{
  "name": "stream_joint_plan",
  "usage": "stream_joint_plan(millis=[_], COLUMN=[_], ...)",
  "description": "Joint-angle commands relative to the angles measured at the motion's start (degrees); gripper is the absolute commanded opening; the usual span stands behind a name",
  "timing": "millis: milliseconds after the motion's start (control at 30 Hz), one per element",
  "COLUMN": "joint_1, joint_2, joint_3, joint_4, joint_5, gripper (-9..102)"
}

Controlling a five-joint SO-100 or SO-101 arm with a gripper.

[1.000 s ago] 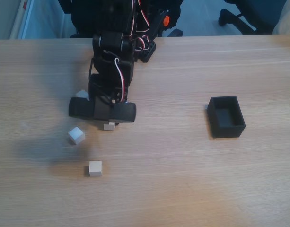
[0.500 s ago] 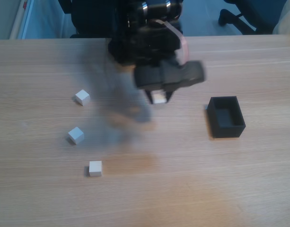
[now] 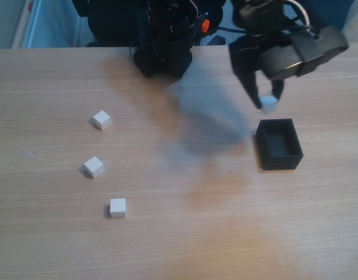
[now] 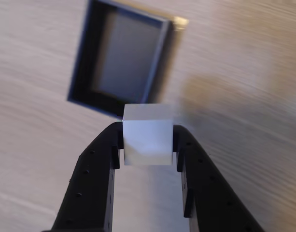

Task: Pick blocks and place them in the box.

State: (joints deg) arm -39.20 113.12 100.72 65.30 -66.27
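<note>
My gripper [image 3: 266, 104] hangs in the air just above and behind the black open-topped box [image 3: 278, 143], shut on a white block [image 3: 268, 104]. In the wrist view the same block [image 4: 148, 134] sits squeezed between the two black fingers [image 4: 97, 164], and the box [image 4: 85, 72] lies below and ahead, nothing showing inside it. Three more white blocks rest on the table at the left of the fixed view: one at the back [image 3: 101, 119], one in the middle [image 3: 93, 166], one nearest the front [image 3: 117, 207].
The arm's black base [image 3: 164, 55] stands at the table's far edge. A wooden table [image 3: 214, 233] spreads bare between the loose blocks and the box. Chair legs [image 3: 295, 23] show beyond the far edge.
The gripper closed on a block at the left, lifted it and swung right; it now hangs by the box. Three blocks remain at the left.
</note>
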Motion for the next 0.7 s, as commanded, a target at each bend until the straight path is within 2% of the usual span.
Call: stream_joint_plan(millis=[0, 267, 467, 667], joint_1=[-2.7, -4.3, -4.8, -2.7], joint_2=[-2.2, -6.8, -8.5, -7.8], joint_3=[-5.7, -7.6, -9.7, -9.1], joint_4=[-0.4, -8.1, -8.5, -7.8], joint_5=[1.3, 0.5, 1.0, 1.1], gripper=[0, 6, 14, 14])
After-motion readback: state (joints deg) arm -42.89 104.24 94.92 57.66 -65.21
